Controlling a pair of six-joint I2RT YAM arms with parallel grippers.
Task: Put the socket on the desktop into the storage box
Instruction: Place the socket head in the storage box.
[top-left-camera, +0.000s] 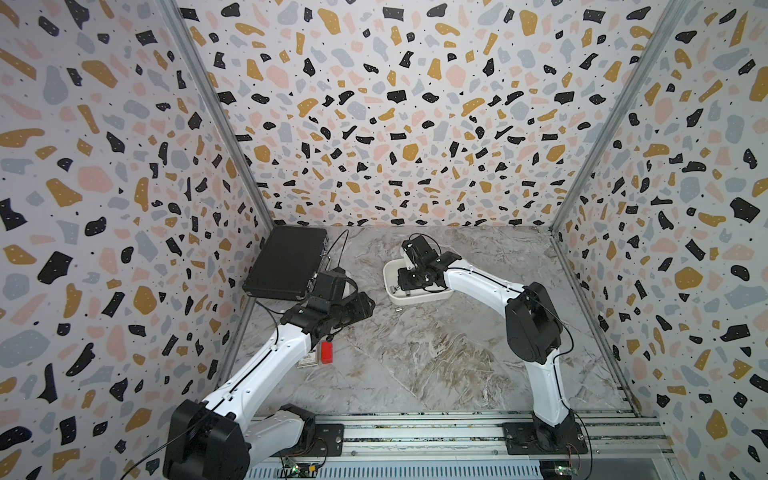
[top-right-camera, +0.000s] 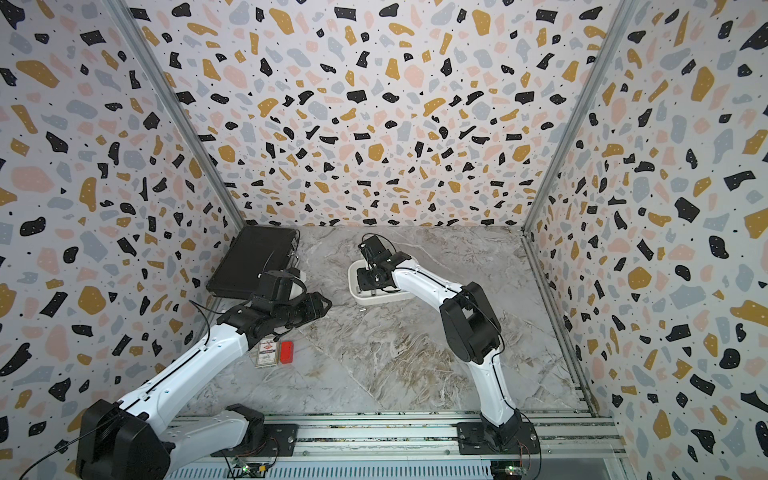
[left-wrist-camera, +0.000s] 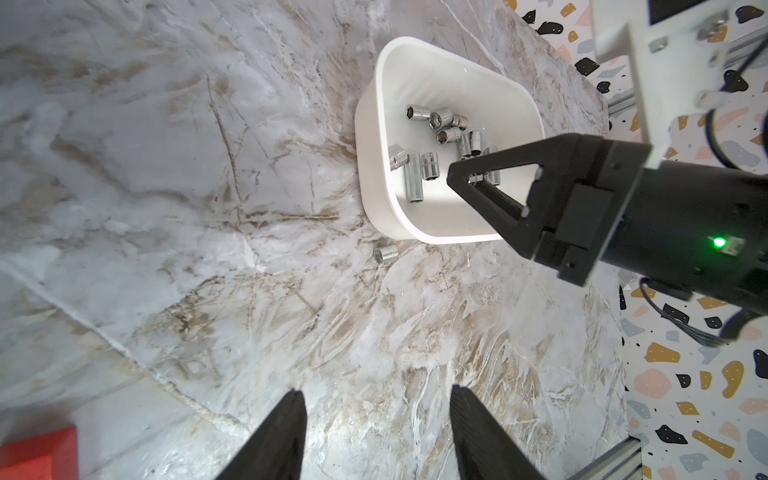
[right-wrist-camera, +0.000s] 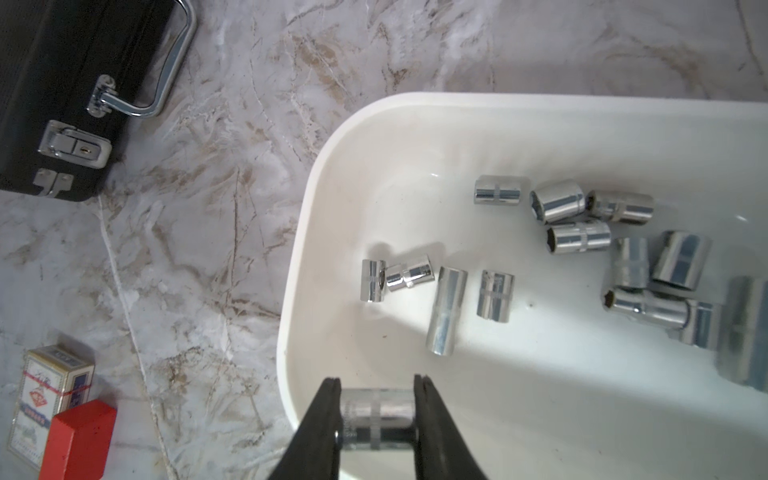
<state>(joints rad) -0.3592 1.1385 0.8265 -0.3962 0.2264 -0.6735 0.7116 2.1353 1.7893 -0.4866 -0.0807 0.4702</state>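
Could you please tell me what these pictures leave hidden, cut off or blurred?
- Both top views: the right arm's wrist covers most of the white plastic storage box, so most of its contents are hidden.
- Right wrist view: the large chrome socket at the picture's edge is blurred and cut off.
- Left wrist view: the red rectangular block is cut off by the corner.
- Top view: the loose steel socket is tiny.

We see the desktop (top-right-camera: 415, 365) open across the middle and right; the black case (top-right-camera: 249, 262), card pack (top-right-camera: 266, 354) and red block (top-right-camera: 286, 352) crowd the left.
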